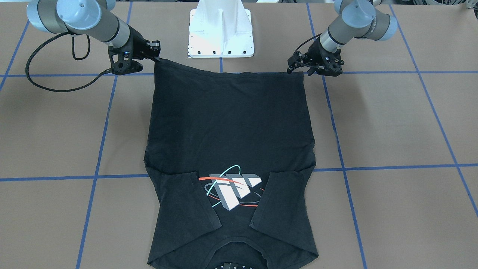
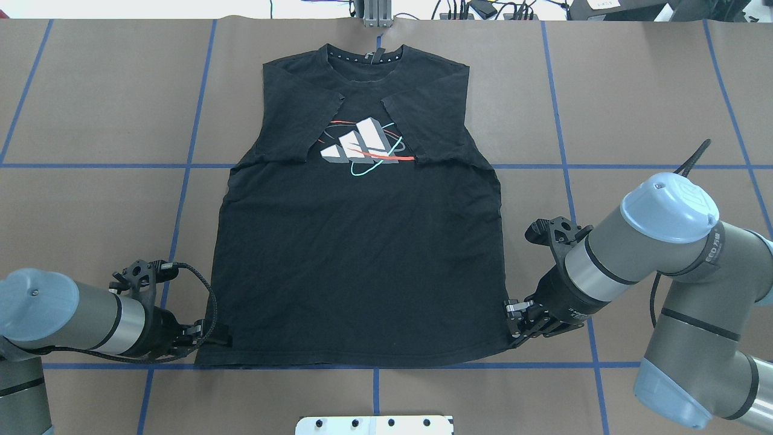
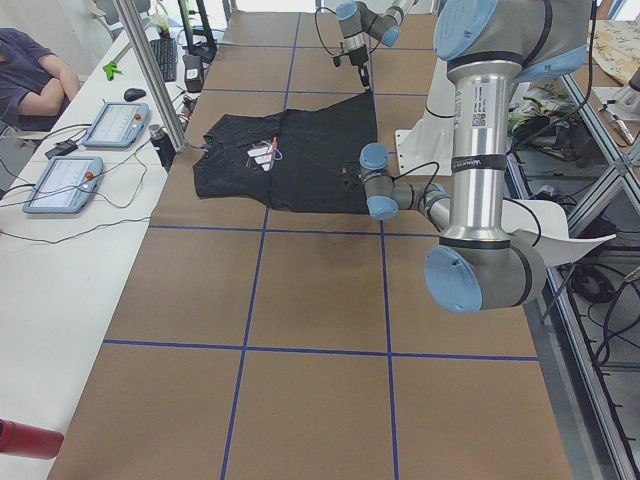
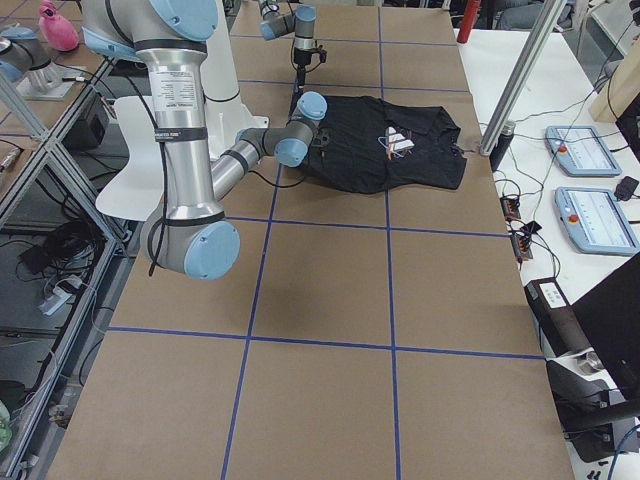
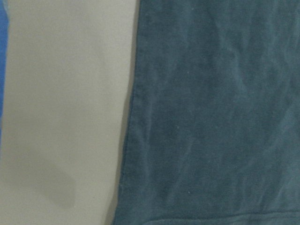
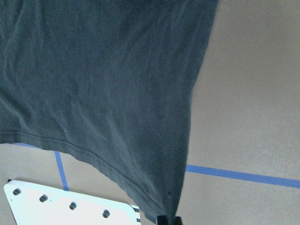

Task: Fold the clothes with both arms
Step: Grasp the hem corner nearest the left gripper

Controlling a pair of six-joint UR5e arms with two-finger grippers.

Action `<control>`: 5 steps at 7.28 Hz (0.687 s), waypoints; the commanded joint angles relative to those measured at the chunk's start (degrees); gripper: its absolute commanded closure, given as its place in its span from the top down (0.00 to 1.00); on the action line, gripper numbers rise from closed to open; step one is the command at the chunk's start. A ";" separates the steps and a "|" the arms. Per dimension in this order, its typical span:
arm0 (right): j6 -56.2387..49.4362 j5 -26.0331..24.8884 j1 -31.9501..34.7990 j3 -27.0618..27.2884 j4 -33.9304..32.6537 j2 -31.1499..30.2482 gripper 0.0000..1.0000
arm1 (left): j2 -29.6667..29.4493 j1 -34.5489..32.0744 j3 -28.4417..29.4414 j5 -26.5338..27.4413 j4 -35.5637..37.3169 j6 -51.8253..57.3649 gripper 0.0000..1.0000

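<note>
1. The T-shirt (image 2: 362, 254) lay flat on the table (image 2: 90, 241), print up, collar at 12 o'clock overhead.
2. The right gripper (image 2: 513, 327) clamped its 5 o'clock hem corner.
3. The left gripper (image 2: 218, 341) sat at the 7 o'clock corner; it was open, not yet gripping.

A brown table (image 2: 90, 109) is marked into large squares by blue tape lines (image 2: 96, 165). A black T-shirt (image 2: 362, 254) lies spread on it, print up, with both sleeves folded inward. A white base plate (image 1: 221, 37) stands just past the hem.
</note>
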 commanded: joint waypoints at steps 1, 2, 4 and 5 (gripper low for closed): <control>-0.03 0.02 0.03 -0.05 0.00 0.15 0.00 | -0.10 1.03 0.33 0.49 0.04 -0.10 0.94; -0.12 0.02 0.03 0.04 0.00 0.24 0.00 | -0.10 1.04 0.51 0.49 0.04 -0.11 0.94; -0.65 0.11 0.03 -0.23 0.00 0.24 0.00 | -0.45 2.43 1.21 0.49 0.04 -1.94 0.87; -0.74 0.20 0.03 -0.14 0.00 0.24 0.00 | -0.45 2.71 1.47 0.58 0.04 -2.04 0.87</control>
